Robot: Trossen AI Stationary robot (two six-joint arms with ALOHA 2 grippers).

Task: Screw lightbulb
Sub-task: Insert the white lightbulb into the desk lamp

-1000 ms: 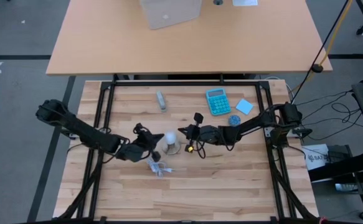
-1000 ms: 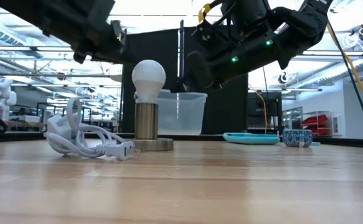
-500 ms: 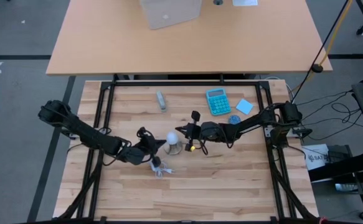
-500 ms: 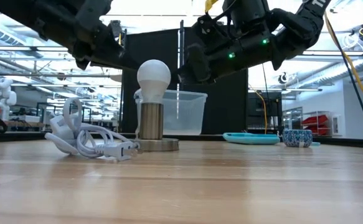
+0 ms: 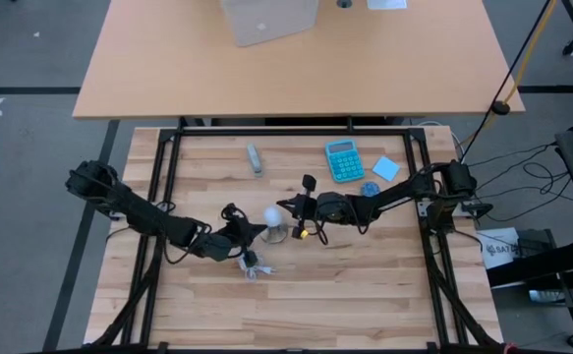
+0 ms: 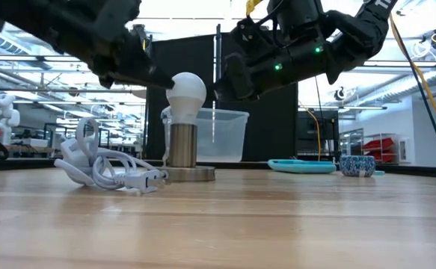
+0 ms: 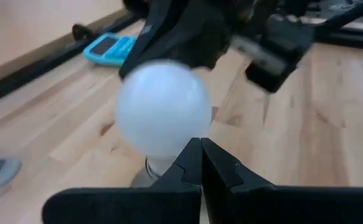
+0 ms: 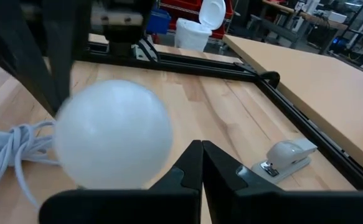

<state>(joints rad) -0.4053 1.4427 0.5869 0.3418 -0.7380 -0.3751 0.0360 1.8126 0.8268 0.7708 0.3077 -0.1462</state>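
The white lightbulb stands upright, its narrow end in the metal socket on a round base at the table's middle. My left gripper is shut, and its tips are at the left side of the bulb's head. My right gripper is shut and hangs close by the head's right side. In the high view the bulb sits between the left gripper and the right gripper. My left gripper lays its shut fingertips against the left side of the bulb's round head. It comes slanting down from the table's left. The bulb stays upright in the socket. My right gripper's shut tips stand beside the head; I cannot tell whether they touch it.
A coiled white cable lies on the table just left of the socket base. A blue calculator, a blue note, a small blue dish and a grey stapler lie toward the far edge. A black frame borders the table.
My left gripper has come down and toward the table's right, onto the left side of the bulb's head, staying shut. The socket, bulb and cable have slid slightly toward the table's right, still upright.
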